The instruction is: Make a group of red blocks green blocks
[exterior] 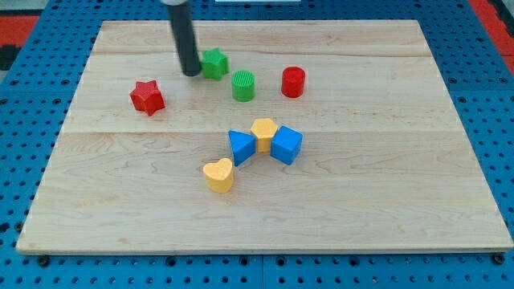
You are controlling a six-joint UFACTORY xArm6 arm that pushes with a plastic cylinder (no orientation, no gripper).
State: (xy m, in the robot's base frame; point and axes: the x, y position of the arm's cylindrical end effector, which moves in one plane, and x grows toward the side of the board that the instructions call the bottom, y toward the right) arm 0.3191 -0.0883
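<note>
My tip [191, 72] rests on the board just left of the green star [214, 63], touching or nearly touching it. A green cylinder [243, 85] stands a little right and below the star. A red cylinder [293, 82] stands right of the green cylinder. A red star [147, 97] lies apart at the view's left, below and left of my tip.
A wooden board [385, 160] lies on a blue pegboard. Near its middle sit a blue triangular block [241, 147], a yellow hexagon [263, 132] and a blue cube [286, 145] in a cluster, with a yellow heart [218, 175] below them.
</note>
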